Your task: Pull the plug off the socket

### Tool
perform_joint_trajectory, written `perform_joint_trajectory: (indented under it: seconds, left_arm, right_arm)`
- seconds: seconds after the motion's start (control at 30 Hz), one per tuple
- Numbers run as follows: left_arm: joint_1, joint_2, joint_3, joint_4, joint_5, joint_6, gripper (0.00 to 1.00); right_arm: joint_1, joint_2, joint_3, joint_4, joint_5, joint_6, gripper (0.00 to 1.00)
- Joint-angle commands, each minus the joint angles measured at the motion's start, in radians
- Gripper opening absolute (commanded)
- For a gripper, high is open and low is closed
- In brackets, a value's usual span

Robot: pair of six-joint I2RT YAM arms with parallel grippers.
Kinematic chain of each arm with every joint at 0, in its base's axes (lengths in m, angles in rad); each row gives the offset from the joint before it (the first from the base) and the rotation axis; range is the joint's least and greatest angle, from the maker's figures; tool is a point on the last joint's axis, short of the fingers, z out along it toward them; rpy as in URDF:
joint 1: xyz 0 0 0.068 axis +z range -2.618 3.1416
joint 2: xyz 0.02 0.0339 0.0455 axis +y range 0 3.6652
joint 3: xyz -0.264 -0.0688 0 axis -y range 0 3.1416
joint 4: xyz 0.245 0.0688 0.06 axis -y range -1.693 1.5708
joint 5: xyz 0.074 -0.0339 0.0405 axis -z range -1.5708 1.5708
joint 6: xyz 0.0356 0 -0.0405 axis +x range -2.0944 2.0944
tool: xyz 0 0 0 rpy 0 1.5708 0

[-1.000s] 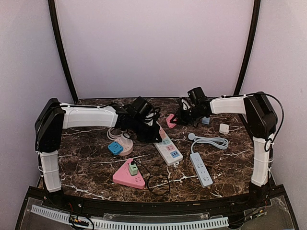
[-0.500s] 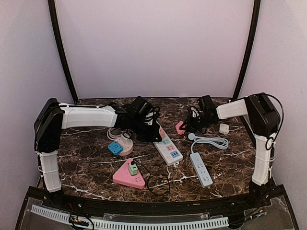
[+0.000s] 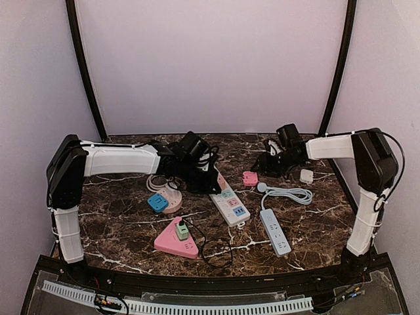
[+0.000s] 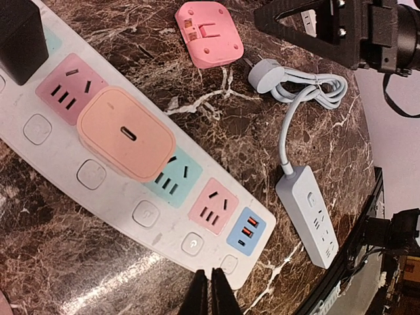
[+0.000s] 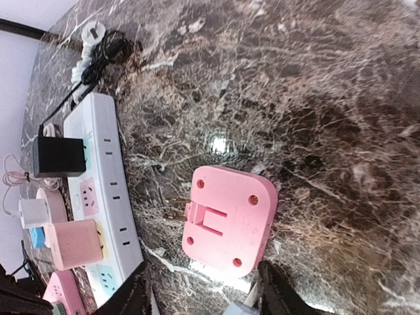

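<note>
The pink plug lies loose on the worktop, prong side up. It is apart from the white power strip, at about 2 o'clock from it. In the top view the right gripper is just beside the plug, which lies at roughly 8 o'clock from the jaws. The right wrist view shows those jaws spread wide with nothing in them, the plug just ahead at 12 o'clock. The left gripper has its jaws pressed together, empty, over the strip's USB end. A peach charger and a black adapter sit plugged into the strip. The strip's button marks are too small to read.
</note>
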Motion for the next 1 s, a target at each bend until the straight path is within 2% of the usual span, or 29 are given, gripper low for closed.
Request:
perform_joint_trajectory:
  seconds: [0.0, 0.13, 0.33, 0.67, 0.97]
  left_arm:
    - [0.014, -0.081, 0.007, -0.035, -0.018, 0.019, 0.04]
    - [0.030, -0.108, -0.013, -0.037, -0.042, 0.016, 0.04]
    - [0.060, -0.174, -0.049, -0.054, -0.117, -0.015, 0.04]
    - [0.101, -0.257, -0.113, -0.078, -0.158, -0.027, 0.05]
    - [0.116, -0.267, -0.131, -0.052, -0.141, -0.029, 0.06]
  right_arm:
    - [0.036, -0.098, 0.024, -0.084, 0.114, -0.052, 0.58]
    - [0.116, -0.113, 0.076, -0.149, 0.195, -0.085, 0.68]
    - [0.249, -0.067, 0.196, -0.210, 0.293, -0.100, 0.69]
    - [0.392, 0.119, 0.401, -0.294, 0.397, -0.151, 0.68]
    - [0.451, 0.206, 0.498, -0.369, 0.503, -0.173, 0.57]
